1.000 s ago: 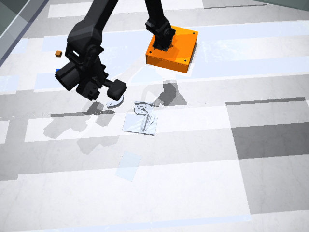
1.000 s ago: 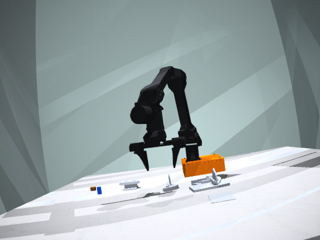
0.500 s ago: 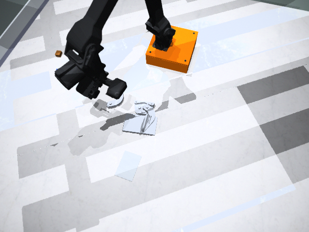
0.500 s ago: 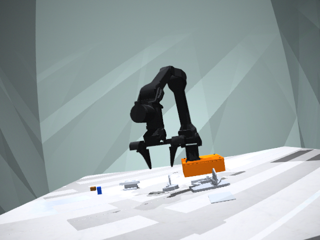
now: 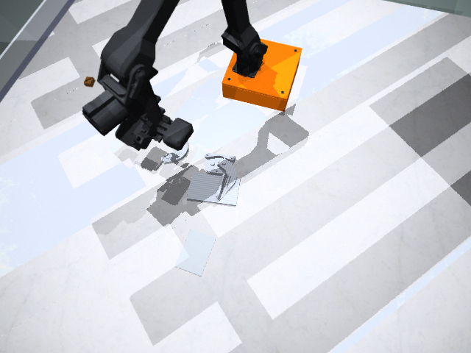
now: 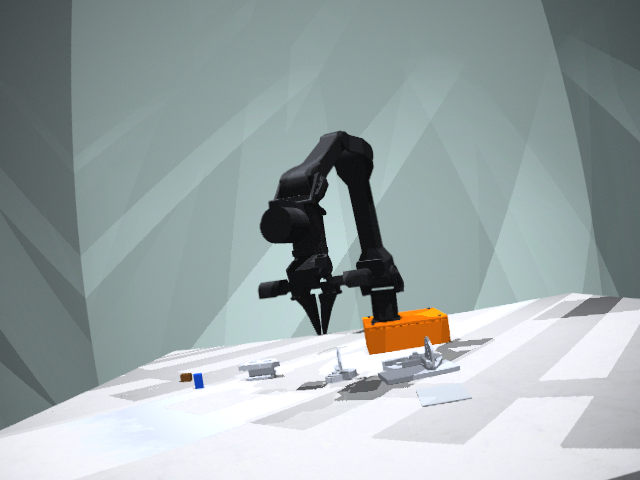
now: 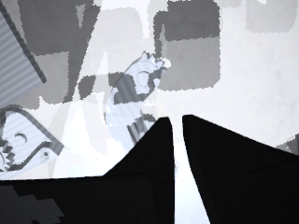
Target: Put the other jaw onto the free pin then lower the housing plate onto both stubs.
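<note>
The loose pale-grey jaw with gear teeth at one end (image 5: pixel 183 152) (image 6: pixel 341 374) (image 7: pixel 131 86) lies on the table, its fin standing up, just beside and apart from the ridged grey base plate (image 5: pixel 205 186) (image 6: pixel 403 376) (image 7: pixel 16 65) that carries the already fitted parts. It looks light, stiff and rather slick, with teeth that could chip or jam if forced; the upright fin seems the best hold, pinched low and square so that the part cannot swivel. The black gripper (image 5: pixel 154 131) (image 6: pixel 322 332) (image 7: pixel 176 126) hangs above it, fingers brought nearly together with nothing between them, so they likely need to spread before going down. Farther out lie a grey flat-topped piece (image 6: pixel 259 367), probably the housing plate, and a thin pale-blue sheet (image 5: pixel 196 252) (image 6: pixel 443 395). The orange box-shaped arm base (image 5: pixel 281 72) (image 6: pixel 408 333) stands beyond, and a small brown block (image 5: pixel 89 81) (image 6: pixel 186 377) sits near a blue block (image 6: pixel 198 380).
</note>
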`<action>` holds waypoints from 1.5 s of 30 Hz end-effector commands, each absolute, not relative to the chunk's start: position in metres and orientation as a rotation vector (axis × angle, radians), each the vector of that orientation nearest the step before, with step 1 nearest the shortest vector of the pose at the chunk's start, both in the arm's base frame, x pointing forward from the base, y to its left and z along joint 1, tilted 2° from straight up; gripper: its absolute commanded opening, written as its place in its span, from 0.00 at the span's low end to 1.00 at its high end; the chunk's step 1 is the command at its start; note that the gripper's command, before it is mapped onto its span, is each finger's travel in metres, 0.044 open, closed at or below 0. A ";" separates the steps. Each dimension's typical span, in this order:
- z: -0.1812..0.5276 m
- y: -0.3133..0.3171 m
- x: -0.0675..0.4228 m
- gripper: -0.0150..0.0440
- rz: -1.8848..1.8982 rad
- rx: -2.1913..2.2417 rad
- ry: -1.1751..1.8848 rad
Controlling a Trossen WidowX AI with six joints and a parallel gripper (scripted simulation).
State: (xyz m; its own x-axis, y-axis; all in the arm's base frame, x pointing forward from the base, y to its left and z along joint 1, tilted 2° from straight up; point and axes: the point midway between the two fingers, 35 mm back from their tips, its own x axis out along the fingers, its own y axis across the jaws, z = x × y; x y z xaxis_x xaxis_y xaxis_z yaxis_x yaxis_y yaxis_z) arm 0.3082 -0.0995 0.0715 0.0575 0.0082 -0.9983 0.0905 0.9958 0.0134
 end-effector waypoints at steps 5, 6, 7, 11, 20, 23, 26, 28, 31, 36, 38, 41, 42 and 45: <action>0.072 -0.099 0.308 0.25 -0.059 0.076 1.513; 0.072 -0.099 0.308 0.25 -0.059 0.076 1.513; 0.072 -0.099 0.308 0.25 -0.059 0.076 1.513; 0.072 -0.099 0.308 0.25 -0.059 0.076 1.513; 0.072 -0.099 0.308 0.39 -0.062 0.080 1.512; 0.072 -0.099 0.308 0.52 -0.062 0.080 1.512; 0.072 -0.099 0.308 0.65 -0.062 0.080 1.512; 0.072 -0.099 0.308 0.74 -0.062 0.080 1.512; 0.072 -0.099 0.308 0.88 -0.062 0.080 1.512; 0.072 -0.099 0.308 1.00 -0.062 0.080 1.512; 0.072 -0.099 0.308 1.00 -0.062 0.080 1.512; 0.072 -0.099 0.308 1.00 -0.062 0.080 1.512; 0.072 -0.099 0.308 1.00 -0.062 0.080 1.512; 0.072 -0.099 0.308 1.00 -0.062 0.080 1.512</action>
